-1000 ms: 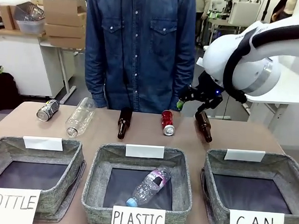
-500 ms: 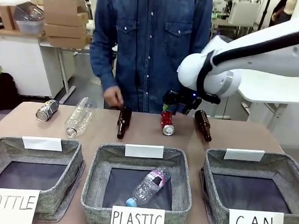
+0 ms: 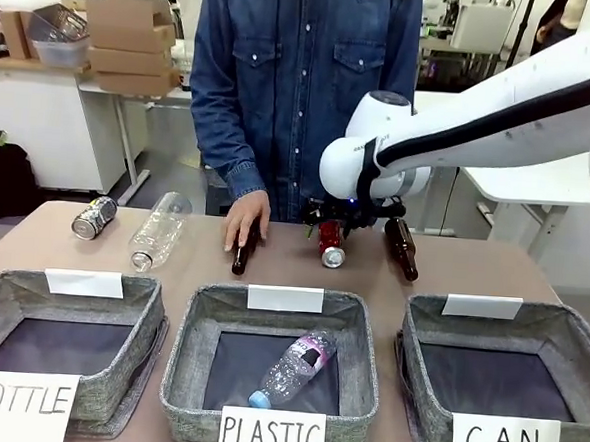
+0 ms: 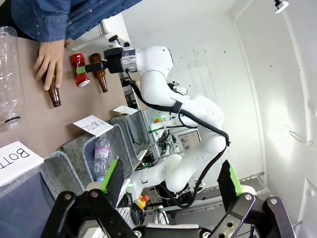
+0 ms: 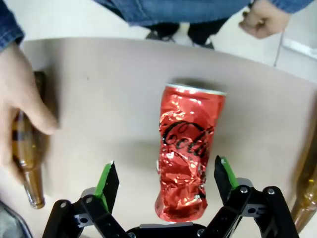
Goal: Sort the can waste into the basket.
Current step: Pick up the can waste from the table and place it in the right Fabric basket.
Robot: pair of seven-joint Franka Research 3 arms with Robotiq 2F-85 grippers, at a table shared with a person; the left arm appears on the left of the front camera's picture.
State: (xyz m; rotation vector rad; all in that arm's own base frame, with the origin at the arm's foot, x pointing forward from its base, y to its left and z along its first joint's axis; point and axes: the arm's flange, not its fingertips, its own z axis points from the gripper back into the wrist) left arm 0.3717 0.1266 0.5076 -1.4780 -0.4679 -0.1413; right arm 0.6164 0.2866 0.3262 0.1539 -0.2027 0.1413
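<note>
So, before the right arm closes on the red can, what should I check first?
1. Right end effector open: ok.
2. Red can lying between its fingers: ok.
3. Person's hand apart from the can: ok, it rests on a brown bottle.
4. CAN basket ready to receive: ok.
5. Fingers low enough for a firm grip: cannot tell.

red can (image 5: 189,148), grey basket (image 3: 567,328), brown bottle (image 3: 402,247)
</note>
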